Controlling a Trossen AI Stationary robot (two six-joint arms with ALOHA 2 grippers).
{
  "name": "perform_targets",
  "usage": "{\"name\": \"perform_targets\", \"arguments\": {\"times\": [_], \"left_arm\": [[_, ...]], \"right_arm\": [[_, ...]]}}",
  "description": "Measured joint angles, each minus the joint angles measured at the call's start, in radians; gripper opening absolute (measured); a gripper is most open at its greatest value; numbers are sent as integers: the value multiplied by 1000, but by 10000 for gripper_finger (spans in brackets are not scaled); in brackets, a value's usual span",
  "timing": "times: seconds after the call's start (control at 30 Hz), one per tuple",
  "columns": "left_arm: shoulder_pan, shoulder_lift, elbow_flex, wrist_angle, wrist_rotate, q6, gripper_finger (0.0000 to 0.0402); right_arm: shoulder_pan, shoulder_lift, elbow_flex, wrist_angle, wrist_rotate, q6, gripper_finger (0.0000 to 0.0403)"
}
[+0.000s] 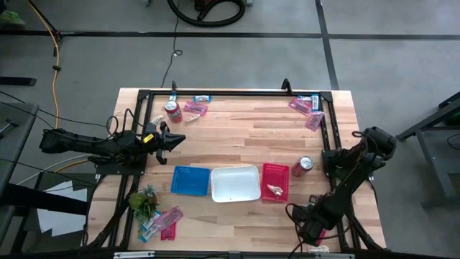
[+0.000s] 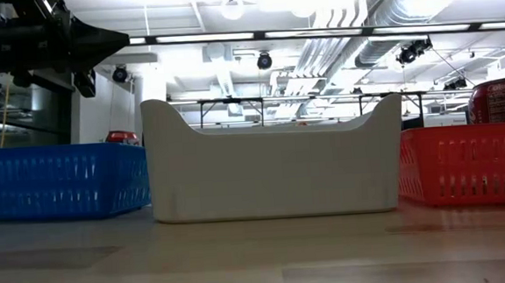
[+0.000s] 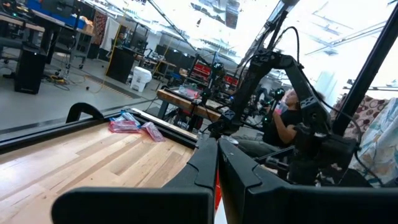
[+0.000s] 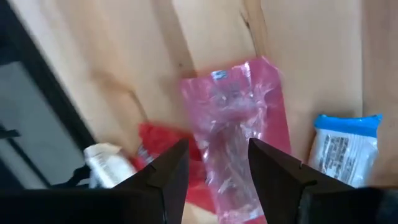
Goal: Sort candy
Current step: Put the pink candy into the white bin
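Note:
Candy lies in small heaps at the table's corners: far left (image 1: 195,106), far right (image 1: 307,111) and near left (image 1: 162,221). My right gripper (image 1: 314,232) hangs open over the near right corner, pointing down. In the right wrist view its fingers (image 4: 217,146) stand on either side of a pink packet (image 4: 236,124) that lies flat on the wood. A red packet (image 4: 158,140) and a blue-and-white bar (image 4: 345,146) lie beside it. My left gripper (image 1: 178,138) is shut and raised over the table's left part, pointing right (image 3: 217,149).
A blue tray (image 1: 190,180), a white tray (image 1: 235,183) and a red tray (image 1: 274,173) stand in a row near the table's middle. One pale sweet (image 1: 274,191) lies in the red tray. Soda cans (image 1: 173,111) (image 1: 305,166) and a small plant (image 1: 144,201) stand nearby.

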Motion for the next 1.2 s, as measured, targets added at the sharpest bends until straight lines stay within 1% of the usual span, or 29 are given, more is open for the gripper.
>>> {"name": "perform_targets", "arguments": {"times": [0.37, 0.43, 0.47, 0.53, 0.57, 0.6, 0.7, 0.77, 0.83, 0.93, 1.03, 1.13, 1.2], "left_arm": [[0, 0, 0, 0, 0, 0, 1], [0, 0, 0, 0, 0, 0, 1], [0, 0, 0, 0, 0, 0, 1], [0, 0, 0, 0, 0, 0, 1], [0, 0, 0, 0, 0, 0, 1], [0, 0, 0, 0, 0, 0, 1], [0, 0, 0, 0, 0, 0, 1], [0, 0, 0, 0, 0, 0, 1], [0, 0, 0, 0, 0, 0, 1], [0, 0, 0, 0, 0, 0, 0], [0, 0, 0, 0, 0, 0, 0], [0, 0, 0, 0, 0, 0, 0], [0, 0, 0, 0, 0, 0, 0]], "right_arm": [[5, 141, 6, -5, 4, -23, 154], [5, 147, 6, -9, 6, -24, 135], [5, 147, 7, -11, 8, -27, 116], [5, 135, 21, -37, 27, -47, 59], [6, 125, 33, -57, 41, -69, 32], [7, 112, 46, -83, 72, -95, 19], [4, 46, 121, -218, 162, -136, 22], [4, -11, 175, -286, 225, -174, 12], [6, -67, 205, -334, 317, -221, 5], [-5, -163, 230, -308, 464, -264, 6], [-27, -238, 221, -255, 547, -359, 3], [-55, -296, 210, -144, 564, -488, 3], [-84, -306, 208, -70, 550, -588, 2]]}}
